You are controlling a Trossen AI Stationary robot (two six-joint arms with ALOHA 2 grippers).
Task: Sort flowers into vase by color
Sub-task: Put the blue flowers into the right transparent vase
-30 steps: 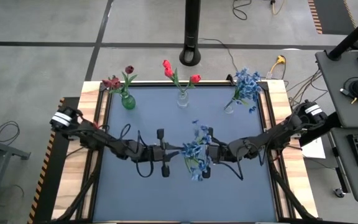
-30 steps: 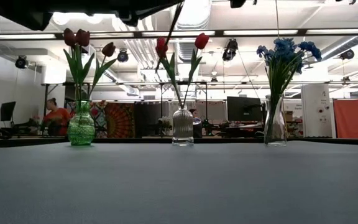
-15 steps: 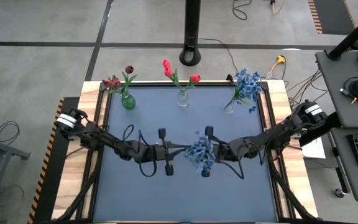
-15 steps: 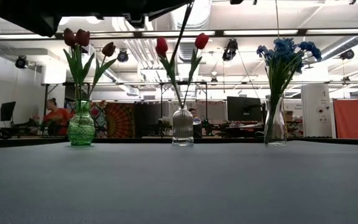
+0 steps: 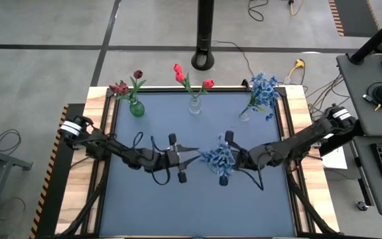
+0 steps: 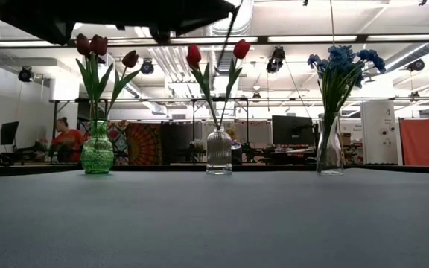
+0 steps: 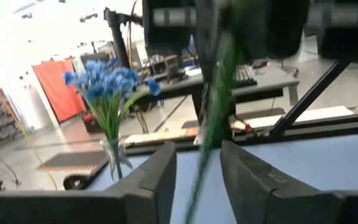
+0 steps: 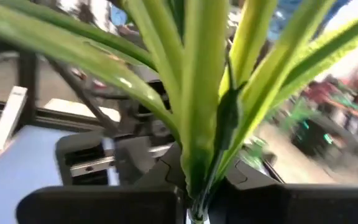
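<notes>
Holding the blue sprig (image 5: 217,159) above mid-bench, my right gripper (image 5: 233,158) was clamped tight on its stem, and in the right wrist view green stalks and leaves (image 8: 197,106) rose straight out from between the fingers. My left gripper (image 5: 190,157) sat just beside it with its fingers standing a little apart; in the left wrist view the stem (image 7: 213,118) ran through the gap between the two fingers (image 7: 160,180) and I could not tell whether it touched either. I read this as a hand-over in mid-air, placed at the centre because both arms reach there. Sorting looked well along: the green vase (image 5: 136,108) held the dark maroon blooms (image 5: 120,87), the clear ribbed vase (image 5: 195,106) held the red tulips (image 5: 178,70), and the clear vase (image 5: 245,114) at the far right corner of the bench (image 5: 138,206) held the blue bunch (image 5: 264,89). I judged the sprig belonged with that blue bunch, on the right arm's side, so the right arm taking it made sense. I judged the thin stem could swing on the carry.
</notes>
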